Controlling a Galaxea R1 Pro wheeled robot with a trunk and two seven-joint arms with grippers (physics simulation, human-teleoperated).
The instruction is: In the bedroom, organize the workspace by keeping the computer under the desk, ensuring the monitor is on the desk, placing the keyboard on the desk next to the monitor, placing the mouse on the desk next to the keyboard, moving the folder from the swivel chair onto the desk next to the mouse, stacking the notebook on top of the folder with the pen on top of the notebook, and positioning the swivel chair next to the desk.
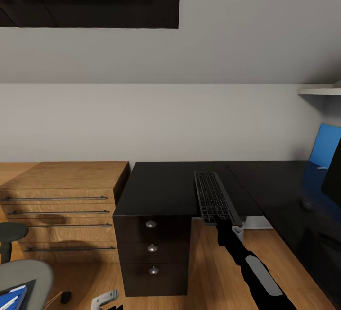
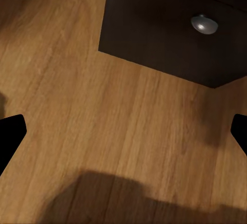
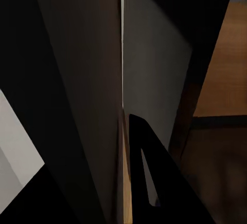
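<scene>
Right end effector [image 1: 219, 223] is seen at the near end of the keyboard [image 1: 213, 198], its dark fingers closed on that end where the keyboard juts past the bench [image 1: 161, 189] edge. The rest of the keyboard lies flat on the black top, running away from the robot toward the wall. In the right wrist view one dark fingertip [image 3: 146, 172] is pressed along a thin grey slab seen edge-on — taken to be the keyboard — though the other finger cannot be made out.

Left end effector [image 2: 123, 129] is held wide open above bare wood floor [image 2: 103, 116], with a dark drawer front and one round silver knob [image 2: 204, 23] just ahead of it.

Below the keyboard's corner of the bench stands the three-drawer unit [image 1: 152, 248]. A light-wood cabinet [image 1: 61, 205] stands just beside it on the left. At the far right edge a black slab — probably the monitor [image 1: 333, 172] — is cut off by the frame, with the blue back panel [image 1: 326, 145] behind it.

At the lower left the swivel chair [image 1: 26, 274] is only partly seen, with the blue folder [image 1: 13, 296] on its seat. A small dark oval on the floor nearby may be the mouse [image 1: 66, 296]; it is too small to tell for certain.
</scene>
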